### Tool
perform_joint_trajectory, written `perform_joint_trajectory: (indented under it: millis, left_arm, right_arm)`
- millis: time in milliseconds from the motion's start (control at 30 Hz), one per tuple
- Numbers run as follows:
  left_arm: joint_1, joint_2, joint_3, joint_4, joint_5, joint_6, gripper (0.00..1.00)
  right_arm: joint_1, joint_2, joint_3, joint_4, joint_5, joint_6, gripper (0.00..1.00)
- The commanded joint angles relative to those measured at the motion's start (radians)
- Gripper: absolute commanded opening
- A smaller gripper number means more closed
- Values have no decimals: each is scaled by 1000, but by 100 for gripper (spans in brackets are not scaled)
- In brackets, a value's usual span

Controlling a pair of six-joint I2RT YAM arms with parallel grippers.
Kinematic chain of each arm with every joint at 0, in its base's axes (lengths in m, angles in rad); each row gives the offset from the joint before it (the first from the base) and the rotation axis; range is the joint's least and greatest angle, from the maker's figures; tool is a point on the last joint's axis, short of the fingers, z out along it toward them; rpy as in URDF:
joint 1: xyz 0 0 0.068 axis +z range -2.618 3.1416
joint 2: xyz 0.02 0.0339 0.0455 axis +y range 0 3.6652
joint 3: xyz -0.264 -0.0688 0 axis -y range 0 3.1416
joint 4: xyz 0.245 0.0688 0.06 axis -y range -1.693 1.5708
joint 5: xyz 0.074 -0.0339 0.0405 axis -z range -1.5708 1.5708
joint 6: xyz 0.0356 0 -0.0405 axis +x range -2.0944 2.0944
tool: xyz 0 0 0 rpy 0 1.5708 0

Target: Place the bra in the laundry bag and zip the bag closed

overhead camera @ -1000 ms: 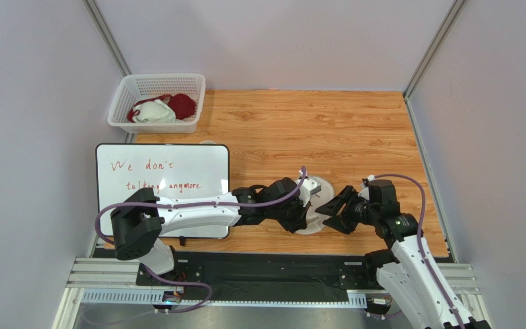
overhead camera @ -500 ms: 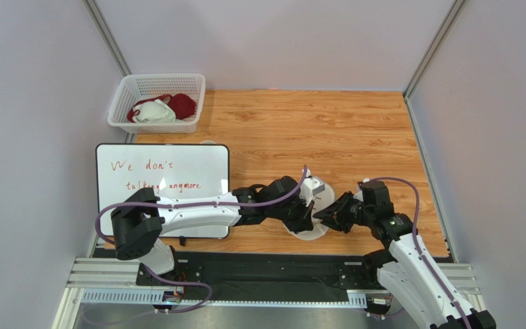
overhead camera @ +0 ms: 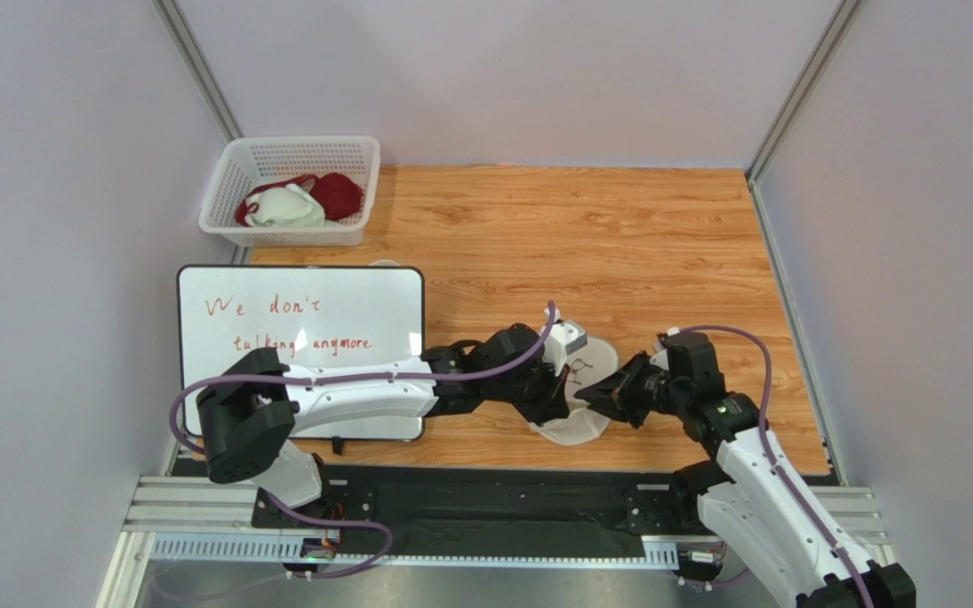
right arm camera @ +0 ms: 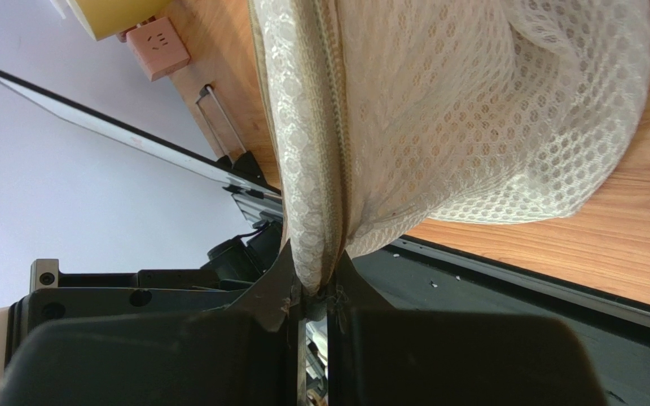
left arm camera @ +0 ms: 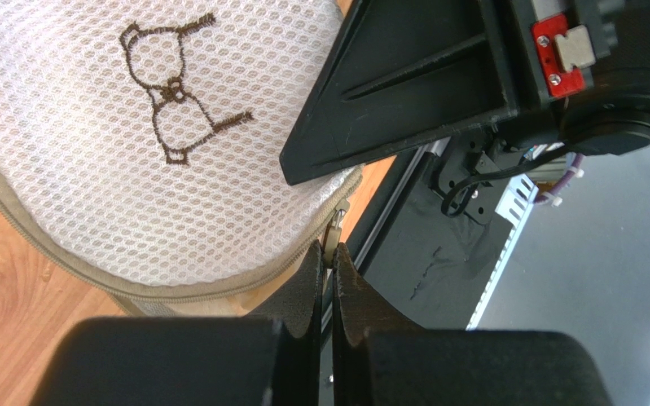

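Note:
The laundry bag, a round off-white mesh pouch with a small dark bra drawing, lies near the table's front edge between the two arms. My left gripper is shut on the metal zipper pull at the bag's rim zipper. From the right, my right gripper is shut on the bag's folded rim edge. In the top view the left gripper and right gripper meet at the bag's near side. The bra is hidden; only a beige tint shows through the mesh.
A white lattice basket with a dark red garment and a white garment stands at the back left. A whiteboard lies left of the bag. A black rail runs along the near edge. Walls close in on both sides.
My right gripper moved left to the bag and closed on its rim. The left gripper stayed shut on the zipper pull and shifted slightly, and the bag moved a little with it.

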Motion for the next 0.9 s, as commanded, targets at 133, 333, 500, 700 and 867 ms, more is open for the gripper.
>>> perform_joint_trajectory:
  millis: [133, 333, 500, 700, 867]
  left_arm:
    - [39, -154, -132, -32, 94, 101, 0]
    - [39, -197, -186, 45, 170, 109, 0]
    - [39, -194, -217, 51, 201, 116, 0]
    - [39, -198, -264, 57, 220, 127, 0]
    - [39, -210, -268, 53, 229, 135, 0]
  right_arm:
    - [-47, -8, 8, 50, -44, -25, 0]
    - [-50, -9, 22, 47, -58, -32, 0]
    - [-57, -17, 22, 33, -73, -45, 0]
    - [-90, -35, 14, 30, -107, -53, 0]
    - [-97, -23, 19, 20, -113, -76, 0]
